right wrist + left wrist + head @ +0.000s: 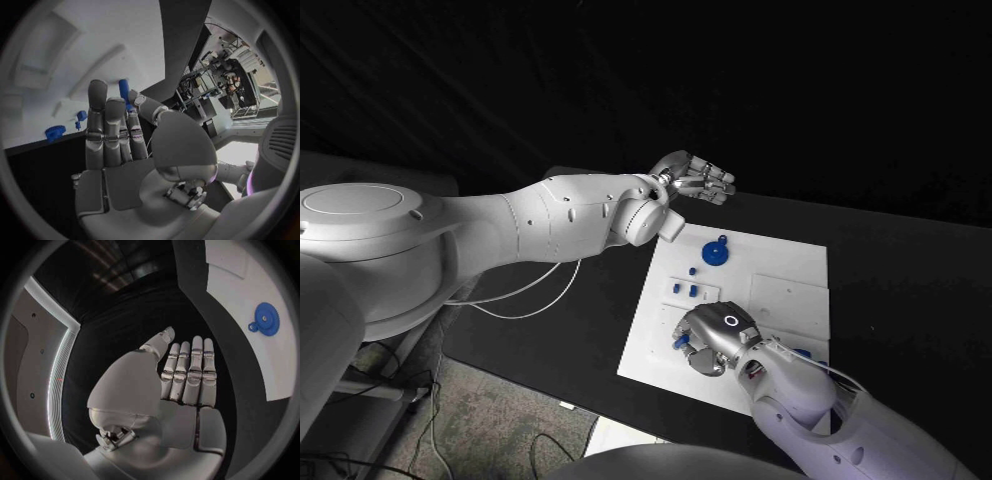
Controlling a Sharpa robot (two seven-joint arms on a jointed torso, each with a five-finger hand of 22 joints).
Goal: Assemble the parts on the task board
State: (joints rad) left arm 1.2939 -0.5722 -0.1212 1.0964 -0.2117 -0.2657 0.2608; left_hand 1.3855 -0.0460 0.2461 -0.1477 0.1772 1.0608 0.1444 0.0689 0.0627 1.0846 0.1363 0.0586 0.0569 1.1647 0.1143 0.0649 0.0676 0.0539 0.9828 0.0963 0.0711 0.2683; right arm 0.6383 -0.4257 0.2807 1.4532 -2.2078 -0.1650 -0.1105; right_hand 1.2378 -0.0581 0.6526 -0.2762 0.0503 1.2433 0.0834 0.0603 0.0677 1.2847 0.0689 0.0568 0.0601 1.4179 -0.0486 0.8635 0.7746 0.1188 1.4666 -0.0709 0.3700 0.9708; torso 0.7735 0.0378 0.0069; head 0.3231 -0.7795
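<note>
Nearest the head camera: right arm [834, 415], rising from the lower right, with right hand [715, 338] low over the near left part of the task board [783, 300]. Fingers [106, 130] bent and close together in the right wrist view, a blue peg [124, 90] showing upright between their tips and the thumb; judged pinched there, though the contact itself is partly hidden. Long axis of the peg roughly along the fingers, pointing at the white plate beyond.

Left arm [516, 225], large and white, reaching in from the left; left hand [697, 180] raised past the board's far corner, flat, fingers together, holding nothing.

Blue gear [715, 252] lying on the board's far left part, between the two hands, nearer the left one. Small blue pieces [687, 288] just beside the right hand, towards the gear.

Judged next: seating of the peg, hence the right hand the working one.
</note>
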